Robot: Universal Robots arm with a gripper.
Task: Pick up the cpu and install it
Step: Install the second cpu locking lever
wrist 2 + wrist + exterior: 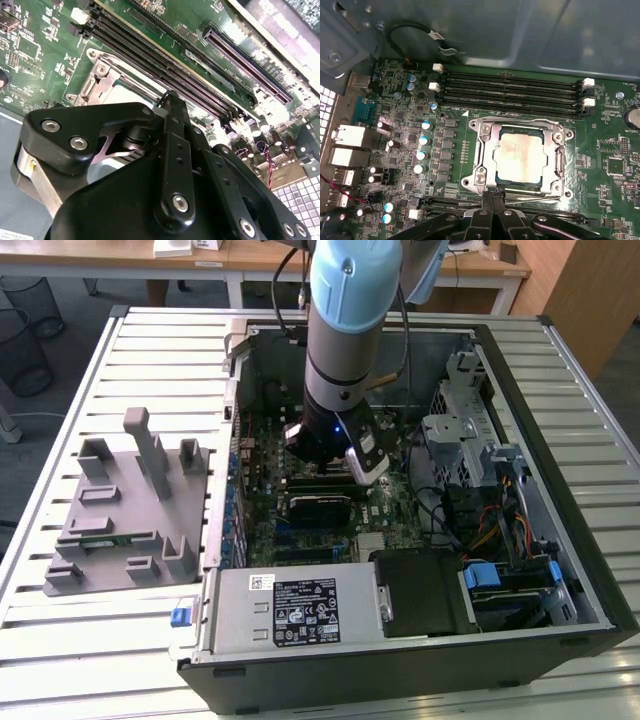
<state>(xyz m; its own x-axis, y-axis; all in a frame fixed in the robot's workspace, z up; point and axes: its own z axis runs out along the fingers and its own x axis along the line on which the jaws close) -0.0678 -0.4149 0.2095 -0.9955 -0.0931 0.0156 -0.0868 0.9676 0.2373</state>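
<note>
Cpu (pixel 519 156) sits flat in the metal-framed socket (pixel 485 150) on the green motherboard (pixel 605 165) in the first wrist view, its pale silver top facing up and the frame's rim around all four sides. The tool (pixel 492 197) shows as black linkages with the tips of its fingers (pixel 487 200) pressed together just beside the socket frame's near edge, apart from the chip and pinching nothing. Four long black memory slots (pixel 510 85) run along the far side of the socket, with white latches at their ends, and a row of round capacitors (pixel 422 142) stands to one side. In the second wrist view the tool (pixel 167 97) is seen from behind: heavy black links with silver bolts, the narrow tip meeting at one point over the socket (pixel 97 80), whose silver frame and screws show past it. A pale sliver of the cpu (pixel 127 92) shows there just beyond the tip. The memory slots (pixel 150 55) run diagonally past that spot. In the exterior view the arm (pixel 350 330), light blue and grey, reaches down into an open computer case (pixel 520 570) lying on a slatted counter (pixel 60 640). The tool (pixel 325 462) is low over the motherboard (pixel 270 510) near the case's middle; the chip is hidden beneath it there. A grey holder block (pixel 125 510) stands on the counter at the exterior view's left, well apart from the tool.
</note>
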